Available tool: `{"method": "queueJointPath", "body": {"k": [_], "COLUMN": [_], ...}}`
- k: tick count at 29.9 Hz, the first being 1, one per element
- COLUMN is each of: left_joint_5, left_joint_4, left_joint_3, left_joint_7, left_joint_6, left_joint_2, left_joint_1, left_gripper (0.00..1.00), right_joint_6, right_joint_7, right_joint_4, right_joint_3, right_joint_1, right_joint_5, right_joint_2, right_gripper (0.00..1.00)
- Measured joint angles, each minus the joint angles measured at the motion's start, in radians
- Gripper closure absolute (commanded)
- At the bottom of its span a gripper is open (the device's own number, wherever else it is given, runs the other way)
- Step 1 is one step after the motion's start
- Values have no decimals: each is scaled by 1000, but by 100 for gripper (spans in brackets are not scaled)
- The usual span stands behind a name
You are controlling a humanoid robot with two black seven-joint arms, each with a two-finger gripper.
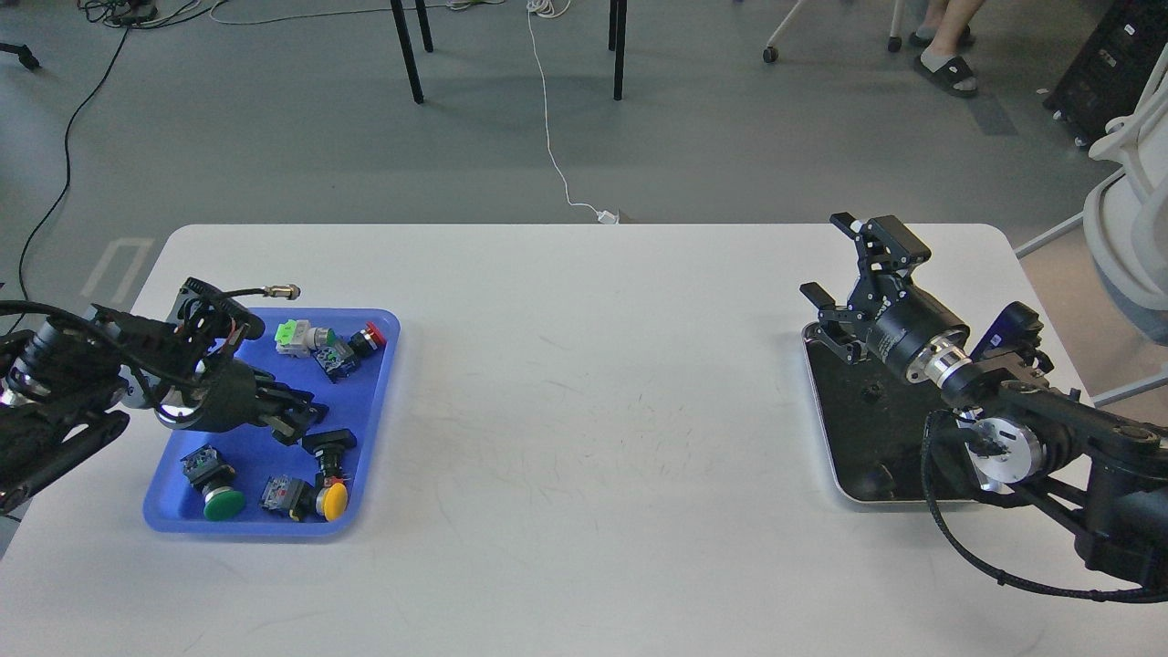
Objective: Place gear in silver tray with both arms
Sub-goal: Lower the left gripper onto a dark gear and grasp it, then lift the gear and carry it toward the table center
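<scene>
The silver tray (pixel 844 488) lies at the table's right, with a shiny rim and a dark bottom. A small dark gear-like piece (pixel 873 393) lies on its bottom. My right gripper (pixel 824 258) is open and empty, held above the tray's far left corner. My left gripper (pixel 304 418) is low inside the blue tray (pixel 365 429), just up-left of a black-capped push button (pixel 330 443). Its dark fingers lie close together, and I cannot tell whether they hold anything. No other gear shows clearly.
The blue tray holds several push-button switches: green (pixel 223 503), yellow (pixel 335 497), red (pixel 370 337) and a green-and-white block (pixel 292 335). A metal cable plug (pixel 285 292) sticks out over the tray's far edge. My right arm covers the silver tray's right side.
</scene>
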Motion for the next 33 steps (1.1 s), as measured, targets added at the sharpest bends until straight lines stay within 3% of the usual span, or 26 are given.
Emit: {"method": "queueJointPath", "body": {"k": [5,13,18,25,33], "left_joint_5": [-11,-35,-58,-49,27], "left_joint_4": [-61,-271,-362,-393,-295], "left_joint_3": [-2,-10,-14,-4,13], "left_joint_7": [-2,-2,-2,57,97], "left_joint_6": [-6,-7,-5,-11,-11], "left_joint_2": [35,208,219,-10,-326], "left_joint_1": [-38,-69,-134,-210,-247], "left_gripper": [86,85,85,85,85], "right_joint_6": [0,0,0,5,10], "right_joint_7": [0,1,0,0,0], "right_joint_4": [1,1,-1,0,11], "right_joint_3": [1,2,4,31,32], "right_joint_1": [1,2,2,9,33], "right_joint_5": [0,0,0,0,0], "right_joint_2": [0,-3,-6,-16,-21], "right_gripper": [3,3,3,3,3]}}
